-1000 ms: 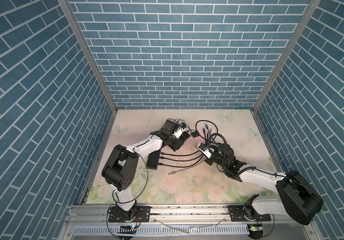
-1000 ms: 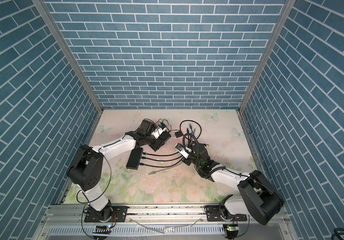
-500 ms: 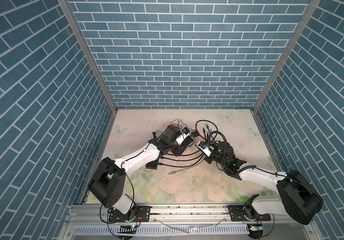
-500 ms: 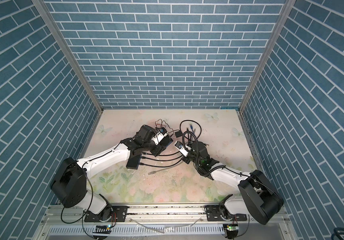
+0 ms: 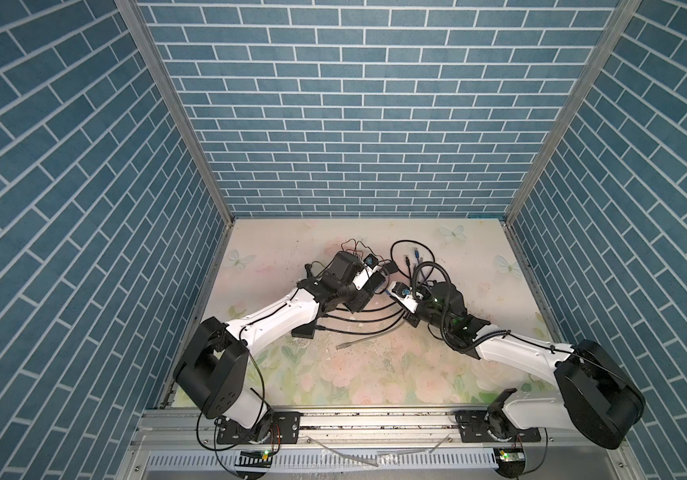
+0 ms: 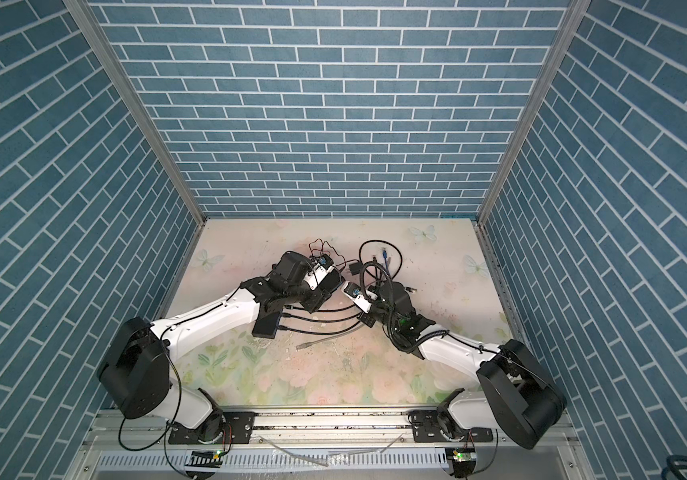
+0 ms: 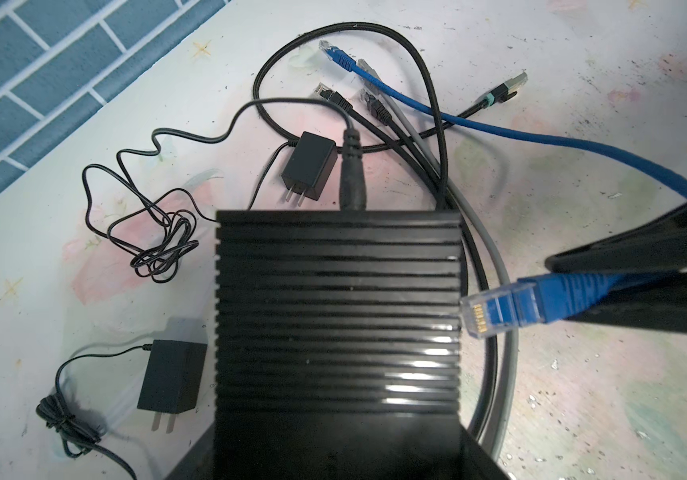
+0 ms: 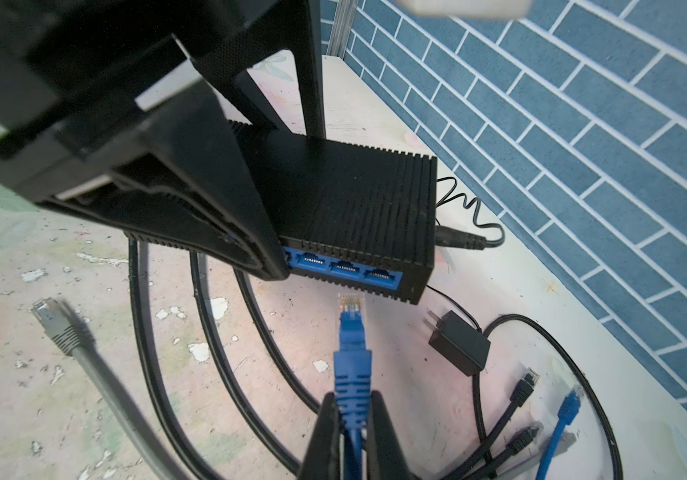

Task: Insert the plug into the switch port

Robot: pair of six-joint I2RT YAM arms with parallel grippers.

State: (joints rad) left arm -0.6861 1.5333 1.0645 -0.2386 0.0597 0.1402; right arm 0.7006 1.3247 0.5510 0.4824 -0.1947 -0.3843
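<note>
Near the middle of the table (image 5: 479,257), a shade toward 12 o'clock in both top views: black ribbed switch (image 7: 333,311), clamped in the left gripper (image 8: 291,199). Spread wide across it, one finger flat on the end of the port face, the other down behind the back edge. Reaches in from 8 o'clock.

At 3 o'clock of the switch: right gripper (image 8: 353,401), in from 4 o'clock, pinched almost closed on the ribbed boot of the blue plug (image 8: 351,320). Aims the clear tip straight at the row of blue ports (image 8: 346,266) and stops just short; a thin gap showing between tip and port face. Not yet inserted.

Seated in one end of the switch: power lead (image 7: 352,174). Just beyond that end and beside the back edge: two black power adapters (image 7: 310,164) (image 7: 171,382). Toward 1 o'clock: loose cable ends (image 7: 335,52), fanned out. At 7 o'clock, half under the left arm: second black box (image 5: 304,330) with three black cables (image 8: 141,316) plugged in. At 6 o'clock: loose grey plug (image 8: 52,320).
</note>
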